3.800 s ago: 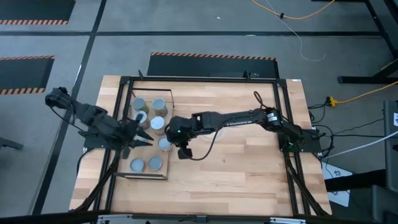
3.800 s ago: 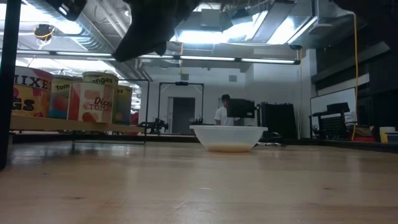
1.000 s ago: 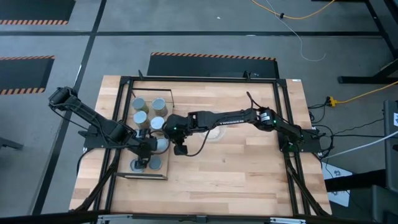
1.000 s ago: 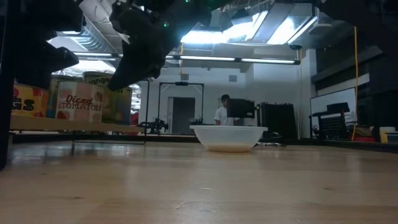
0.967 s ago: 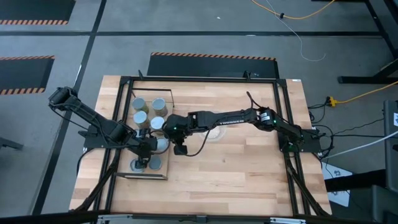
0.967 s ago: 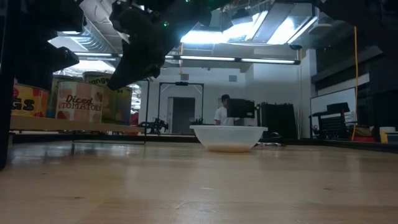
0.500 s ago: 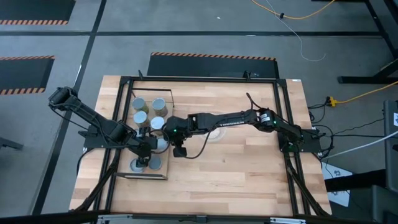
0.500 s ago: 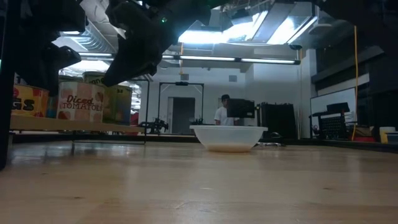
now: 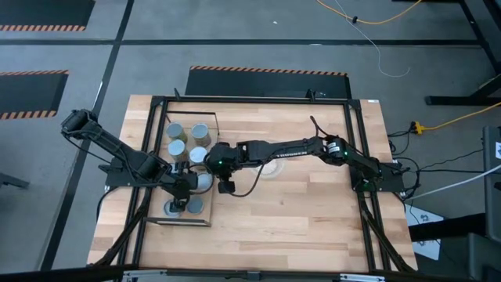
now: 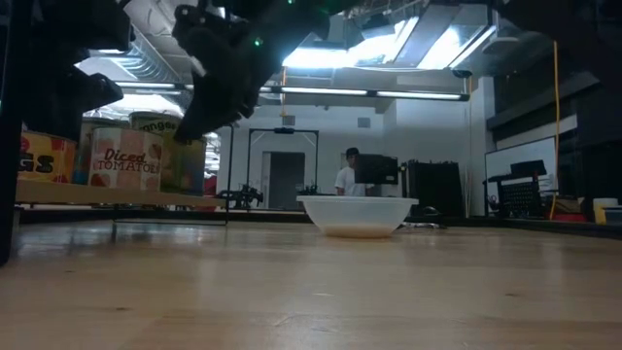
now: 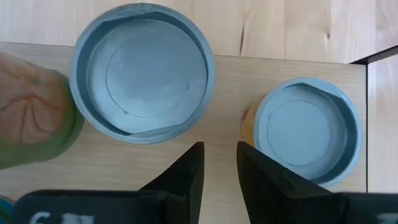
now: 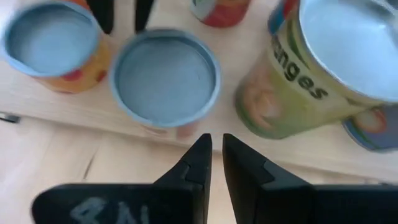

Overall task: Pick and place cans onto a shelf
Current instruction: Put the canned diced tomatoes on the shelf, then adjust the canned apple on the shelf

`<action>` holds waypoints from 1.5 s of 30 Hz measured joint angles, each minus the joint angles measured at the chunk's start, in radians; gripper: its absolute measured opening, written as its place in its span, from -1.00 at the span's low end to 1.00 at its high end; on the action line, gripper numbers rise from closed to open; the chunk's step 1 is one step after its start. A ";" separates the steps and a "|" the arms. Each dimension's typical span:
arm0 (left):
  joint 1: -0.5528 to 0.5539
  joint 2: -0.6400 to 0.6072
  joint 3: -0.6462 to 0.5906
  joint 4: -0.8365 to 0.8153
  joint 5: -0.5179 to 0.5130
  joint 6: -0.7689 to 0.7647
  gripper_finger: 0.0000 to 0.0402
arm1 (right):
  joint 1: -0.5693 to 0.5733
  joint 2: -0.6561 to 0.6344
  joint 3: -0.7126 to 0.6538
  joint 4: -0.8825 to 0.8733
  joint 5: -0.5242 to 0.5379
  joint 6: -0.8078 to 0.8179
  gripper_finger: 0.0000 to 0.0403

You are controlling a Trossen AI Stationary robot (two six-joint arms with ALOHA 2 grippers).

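Every round-topped tin can (image 9: 174,148) in view is already sitting on the light-wood wire-framed shelf (image 9: 205,217) at the table's left — both the left gripper (image 11: 218,163) and right gripper (image 12: 215,153) are hovering there with fingers narrowly apart, clamped on nothing.

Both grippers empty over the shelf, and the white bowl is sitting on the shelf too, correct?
Not the bowl: the low view shows it on the bare tabletop, apart from the shelf. The rest holds: left gripper and right gripper hold nothing above the shelf's cans.

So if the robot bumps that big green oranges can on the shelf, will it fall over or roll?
Probably not: the oranges can stands upright on the shelf, looks wide and stiff. Tipped sideways, it would likely roll.
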 joint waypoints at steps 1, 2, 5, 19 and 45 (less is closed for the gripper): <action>0.000 0.000 0.000 0.003 -0.001 0.000 -0.56 | -0.001 0.002 0.000 -0.003 0.003 0.001 -0.77; 0.000 0.000 0.000 0.008 -0.005 0.000 -0.56 | 0.000 0.009 0.000 0.007 0.002 0.001 -0.77; 0.000 0.000 0.000 0.018 -0.033 0.000 -0.56 | 0.001 0.019 0.000 0.017 -0.018 0.002 -0.77; 0.000 0.000 -0.001 -0.034 -0.060 -0.022 -0.56 | 0.021 0.032 0.000 0.041 -0.090 0.003 -0.77; 0.000 -0.005 0.098 -0.115 0.028 0.002 -0.56 | 0.020 0.032 0.000 0.047 -0.087 -0.003 -0.77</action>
